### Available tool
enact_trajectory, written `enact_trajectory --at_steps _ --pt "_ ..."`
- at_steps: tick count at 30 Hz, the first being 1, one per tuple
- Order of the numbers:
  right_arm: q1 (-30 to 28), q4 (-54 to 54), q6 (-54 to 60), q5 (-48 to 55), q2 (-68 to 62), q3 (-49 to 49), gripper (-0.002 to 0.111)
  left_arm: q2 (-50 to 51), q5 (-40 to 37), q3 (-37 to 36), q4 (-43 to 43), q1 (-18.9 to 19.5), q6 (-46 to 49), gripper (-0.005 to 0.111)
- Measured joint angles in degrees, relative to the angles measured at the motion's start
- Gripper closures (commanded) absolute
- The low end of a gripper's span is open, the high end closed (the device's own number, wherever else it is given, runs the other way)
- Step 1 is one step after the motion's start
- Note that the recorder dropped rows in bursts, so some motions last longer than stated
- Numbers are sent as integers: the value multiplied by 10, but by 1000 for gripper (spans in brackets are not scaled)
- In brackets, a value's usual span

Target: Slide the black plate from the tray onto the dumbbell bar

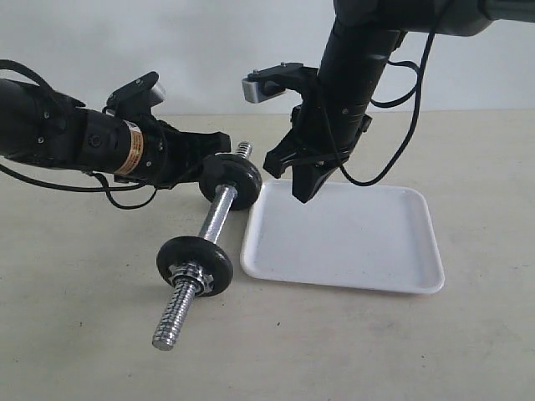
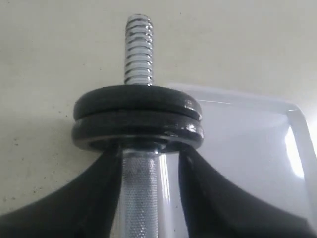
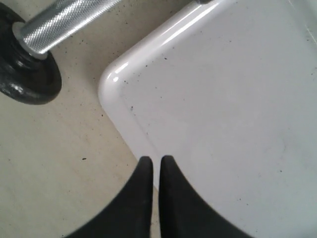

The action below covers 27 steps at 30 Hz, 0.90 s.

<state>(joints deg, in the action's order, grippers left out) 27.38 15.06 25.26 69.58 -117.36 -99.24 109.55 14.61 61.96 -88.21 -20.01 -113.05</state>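
The dumbbell bar (image 1: 219,215) lies on the table to the left of the white tray (image 1: 351,242). At its far end two black discs sit side by side, and the outer one, toward the threaded tip, is the black plate (image 2: 137,101) (image 1: 236,178). My left gripper (image 2: 148,153) (image 1: 213,159) straddles the knurled bar (image 2: 141,198) just behind those discs, open, with a gap on one side. My right gripper (image 3: 156,161) (image 1: 303,194) hangs shut and empty over the tray's rim (image 3: 119,94) near a corner.
A black disc with a chrome collar (image 1: 195,263) sits toward the bar's near end, with bare thread (image 1: 171,322) sticking out toward the table's front. The right wrist view shows a black disc (image 3: 25,74) on the bar (image 3: 69,22) beside the tray. A cable (image 1: 393,159) droops behind the tray.
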Motion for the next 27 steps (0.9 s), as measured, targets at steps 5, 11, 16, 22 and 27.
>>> enact_trajectory --at_steps 5,11,16,22,27 --pt "0 0 0 0 0 0 109 0 0 0 0 0 0 70" --pt "0 0 0 0 0 0 109 0 0 0 0 0 2 70" --pt "0 -1 0 0 0 0 109 0 -1 0 0 0 12 70" --pt "0 -20 0 0 6 0 109 -9 -4 0 -6 0 27 70" --pt "0 -35 -4 0 44 0 109 -54 -21 0 -43 0 30 71"
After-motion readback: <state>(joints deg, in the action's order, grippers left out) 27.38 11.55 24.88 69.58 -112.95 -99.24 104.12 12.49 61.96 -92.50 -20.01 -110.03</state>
